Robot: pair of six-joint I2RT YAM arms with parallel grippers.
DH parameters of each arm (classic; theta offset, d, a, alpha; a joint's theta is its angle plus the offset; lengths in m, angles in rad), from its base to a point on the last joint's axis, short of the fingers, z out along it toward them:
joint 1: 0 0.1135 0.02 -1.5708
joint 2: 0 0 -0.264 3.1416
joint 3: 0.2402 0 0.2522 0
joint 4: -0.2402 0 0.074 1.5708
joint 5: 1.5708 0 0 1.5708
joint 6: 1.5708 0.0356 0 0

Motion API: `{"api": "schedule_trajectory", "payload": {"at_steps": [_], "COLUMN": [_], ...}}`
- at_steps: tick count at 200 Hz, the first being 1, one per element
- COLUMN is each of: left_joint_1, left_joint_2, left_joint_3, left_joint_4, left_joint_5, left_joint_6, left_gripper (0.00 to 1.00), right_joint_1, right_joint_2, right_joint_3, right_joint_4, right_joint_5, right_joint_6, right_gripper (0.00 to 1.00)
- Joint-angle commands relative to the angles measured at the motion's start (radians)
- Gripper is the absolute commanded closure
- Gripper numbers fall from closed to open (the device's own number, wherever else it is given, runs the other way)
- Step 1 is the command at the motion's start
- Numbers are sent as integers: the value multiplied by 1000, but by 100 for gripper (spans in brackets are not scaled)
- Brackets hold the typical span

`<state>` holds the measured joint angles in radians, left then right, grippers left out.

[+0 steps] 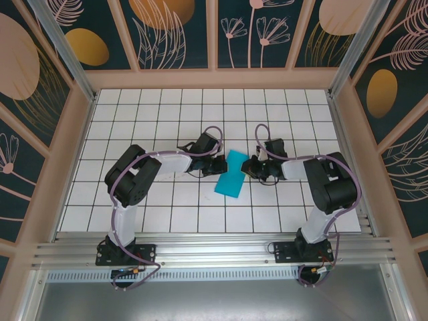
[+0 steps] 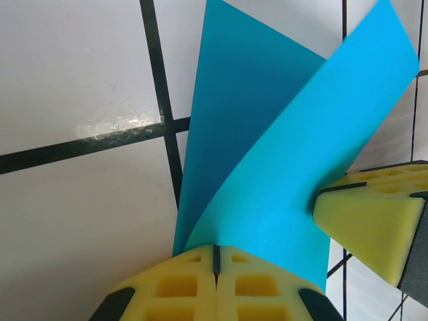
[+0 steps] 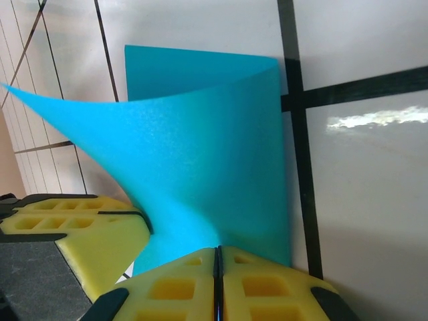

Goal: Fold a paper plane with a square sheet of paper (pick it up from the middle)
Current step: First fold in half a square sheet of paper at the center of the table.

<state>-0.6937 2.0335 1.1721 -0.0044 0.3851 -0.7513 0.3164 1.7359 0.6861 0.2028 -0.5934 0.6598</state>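
Noted: left gripper (image 2: 215, 257) and right gripper (image 3: 217, 257) clamped on opposite sides of the square sheet of paper (image 2: 267, 154). Light, thin, bowing between them; judged easily creased, so hold at the edges.

Both arms fold inward, wrists low, grippers nearly meeting at mid-table.
The left arm (image 1: 134, 179) elbows out left and reaches right; the right arm (image 1: 329, 179) mirrors it. The left gripper (image 1: 217, 165) and right gripper (image 1: 249, 167) face each other, close but apart, each with its yellow pads pressed together on the square sheet of paper (image 1: 233, 175).
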Motion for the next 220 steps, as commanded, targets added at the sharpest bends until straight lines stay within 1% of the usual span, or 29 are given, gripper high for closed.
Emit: {"api": "schedule_trajectory", "payload": {"at_steps": [1, 31, 74, 98, 120, 170, 205, 220], "left_joint_1": [-7, -8, -6, -6, -6, -7, -7, -6], "left_joint_2": [76, 74, 74, 74, 74, 70, 69, 68], "left_joint_3": [-31, -29, -31, -32, -33, -32, -32, -30], "left_joint_4": [-111, -115, -116, -117, -119, -123, -123, -123], "left_joint_5": [-52, -54, -55, -57, -60, -63, -63, -61], "left_joint_6": [24, 25, 26, 27, 27, 29, 29, 29], "left_gripper": [100, 100, 100, 100, 100, 100, 100, 100], "right_joint_1": [-12, -23, -54, -56, -57, -69, -87, -89], "right_joint_2": [-14, -8, 71, 108, 131, 73, 124, 158], "right_joint_3": [37, 116, 137, 145, 175, 250, 279, 277], "right_joint_4": [-60, -100, -90, -114, -175, -208, -207, -207], "right_joint_5": [18, 21, 21, 59, 107, 45, 38, 53], "right_joint_6": [-29, -49, -55, -64, -72, -78, -86, -86], "right_gripper": [88, 88, 88, 88, 88, 88, 88, 88]}}
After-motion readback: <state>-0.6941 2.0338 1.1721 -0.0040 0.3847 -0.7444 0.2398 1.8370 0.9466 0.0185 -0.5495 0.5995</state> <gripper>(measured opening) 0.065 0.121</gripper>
